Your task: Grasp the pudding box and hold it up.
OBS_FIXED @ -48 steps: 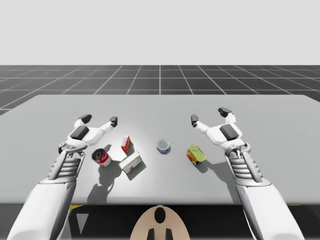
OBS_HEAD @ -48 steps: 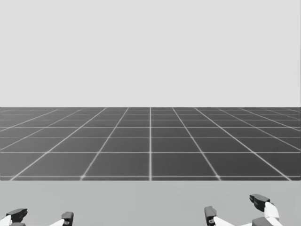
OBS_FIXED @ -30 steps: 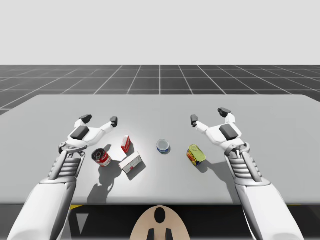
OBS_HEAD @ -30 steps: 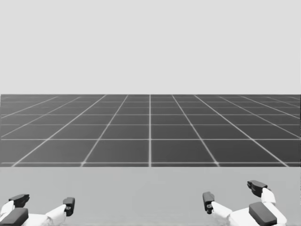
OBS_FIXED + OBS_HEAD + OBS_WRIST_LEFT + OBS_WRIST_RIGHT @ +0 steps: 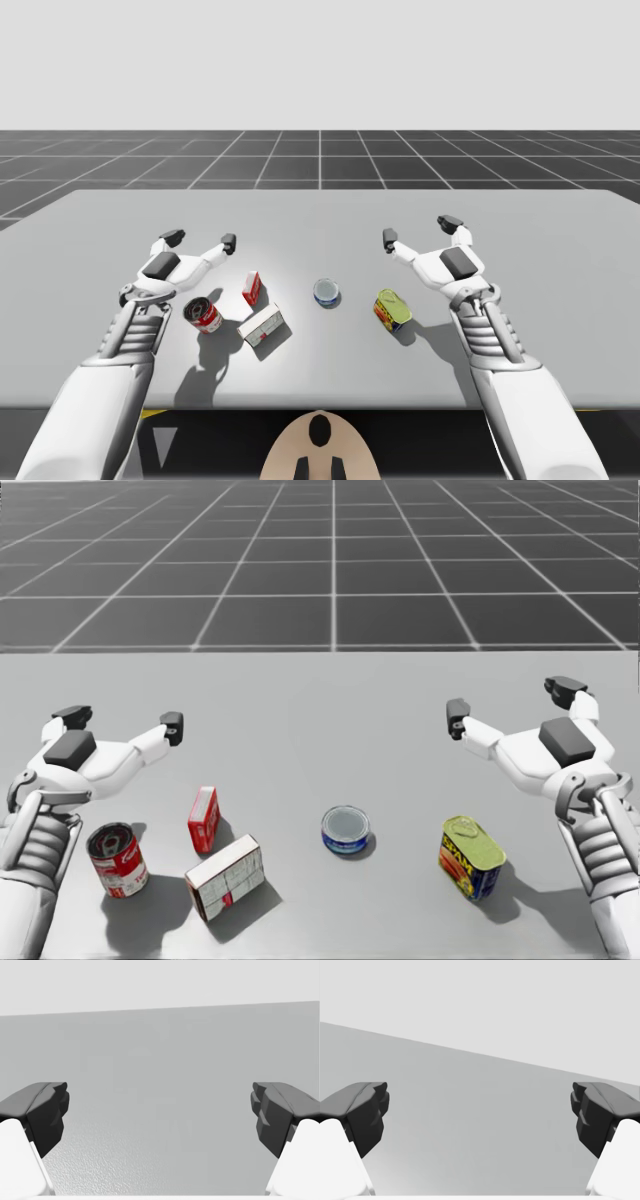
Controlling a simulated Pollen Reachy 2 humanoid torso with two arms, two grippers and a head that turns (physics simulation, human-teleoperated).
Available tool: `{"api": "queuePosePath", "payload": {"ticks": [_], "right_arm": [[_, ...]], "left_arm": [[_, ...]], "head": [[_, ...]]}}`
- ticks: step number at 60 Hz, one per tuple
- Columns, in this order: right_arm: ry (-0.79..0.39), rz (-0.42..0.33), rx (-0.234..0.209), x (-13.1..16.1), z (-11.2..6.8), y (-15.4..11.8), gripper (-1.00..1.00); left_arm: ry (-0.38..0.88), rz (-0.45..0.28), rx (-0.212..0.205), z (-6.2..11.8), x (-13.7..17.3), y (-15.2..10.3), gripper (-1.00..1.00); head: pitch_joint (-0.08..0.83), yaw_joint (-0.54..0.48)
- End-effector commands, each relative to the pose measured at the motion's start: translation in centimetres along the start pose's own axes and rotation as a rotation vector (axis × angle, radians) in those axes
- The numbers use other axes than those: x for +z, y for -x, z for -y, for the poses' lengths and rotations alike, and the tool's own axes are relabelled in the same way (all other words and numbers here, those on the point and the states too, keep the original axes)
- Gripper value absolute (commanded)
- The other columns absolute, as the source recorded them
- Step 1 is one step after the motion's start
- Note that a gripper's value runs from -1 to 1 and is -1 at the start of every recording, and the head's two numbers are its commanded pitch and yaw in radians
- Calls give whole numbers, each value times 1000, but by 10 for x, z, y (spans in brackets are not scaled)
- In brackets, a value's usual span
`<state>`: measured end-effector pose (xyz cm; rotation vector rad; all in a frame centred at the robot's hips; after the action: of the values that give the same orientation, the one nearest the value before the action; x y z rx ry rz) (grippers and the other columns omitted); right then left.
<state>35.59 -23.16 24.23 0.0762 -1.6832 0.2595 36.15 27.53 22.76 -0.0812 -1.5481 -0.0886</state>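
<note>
Simulated void, seemingly — grid floor (image 5: 320, 160), grey table (image 5: 330, 225)

My right hand (image 5: 480, 1115) is seen from its own wrist, with its two fingers (image 5: 365, 1110) spread wide apart, one at each side. Each finger is white with a dark, blocky tip. Between and ahead of them lies the smooth grey counter (image 5: 470, 1085). The counter's far edge runs as a slanted line, and beyond it is a plain, pale grey background.
</note>
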Motion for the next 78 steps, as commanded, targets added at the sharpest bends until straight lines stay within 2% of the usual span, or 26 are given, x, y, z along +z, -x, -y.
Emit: {"api": "queuePosePath", "payload": {"ticks": [1, 25, 35, 42, 49, 53, 60, 69, 78], "right_arm": [[1, -3, -4, 0, 1, 0, -1000], [-6, -13, -17, 0, 1, -1, -1000], [-8, -16, -20, 0, 0, 0, -1000], [-6, -15, -21, 1, 0, -1, -1000], [-4, -18, -19, 0, -1, 0, -1000], [-4, -20, -17, 0, -2, 1, -1000], [-3, -23, -15, 0, -2, 2, -1000], [-3, -25, -13, -1, -3, 3, -1000], [-4, -24, -12, -2, -3, 3, -1000]], "left_arm": [[1, -1, 0, 0, -1, 0, -1000], [7, -7, 4, 1, -2, 2, -1000], [10, -5, 7, 2, -2, 1, -1000], [33, 12, 33, 3, 5, -7, -1000], [141, 4, 64, 5, 29, -24, -1000], [180, 10, 40, 6, 48, -35, -1000], [233, 8, 33, 7, 83, -45, -1000], [310, -46, 32, 6, 127, -40, -1000], [357, -94, 26, 8, 165, -20, -1000]], "head": [[526, 61], [720, 204], [736, 221], [733, 223], [729, 222], [730, 225], [733, 233], [730, 240], [734, 246]]}}
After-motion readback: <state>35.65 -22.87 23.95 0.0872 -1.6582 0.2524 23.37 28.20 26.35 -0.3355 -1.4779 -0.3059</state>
